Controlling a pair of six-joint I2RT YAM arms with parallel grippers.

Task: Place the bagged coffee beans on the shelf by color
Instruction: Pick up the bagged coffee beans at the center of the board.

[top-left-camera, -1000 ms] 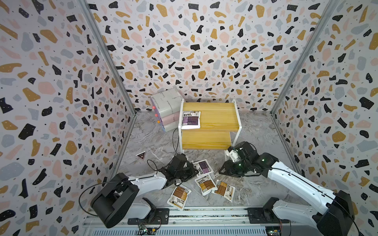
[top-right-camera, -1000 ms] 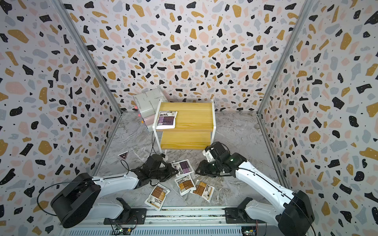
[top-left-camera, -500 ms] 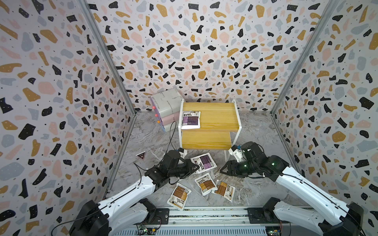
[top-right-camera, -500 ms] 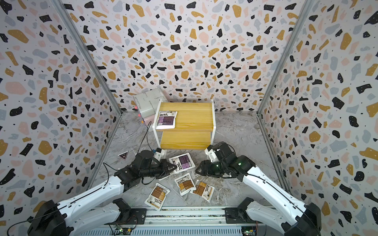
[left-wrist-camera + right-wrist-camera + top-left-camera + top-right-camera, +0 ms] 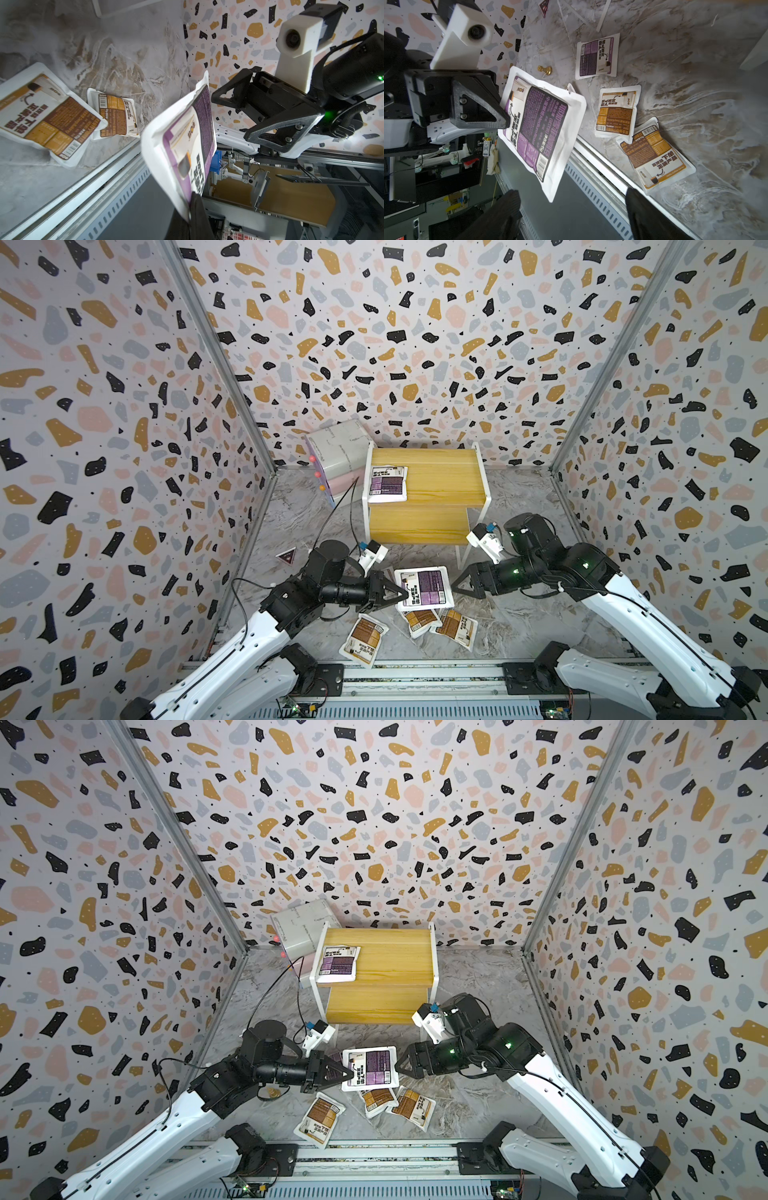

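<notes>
In both top views the held purple pouch (image 5: 424, 587) covers the far end of a brown pouch (image 5: 422, 620) under the tip of the left gripper (image 5: 403, 594), and that gripper hides nearly all of a second purple pouch (image 5: 335, 1053) behind it. The fingers (image 5: 506, 209) of the right gripper (image 5: 572, 192) run off the right wrist picture's edge. A small brass piece (image 5: 545, 69) beyond the left gripper is too small to identify.
</notes>
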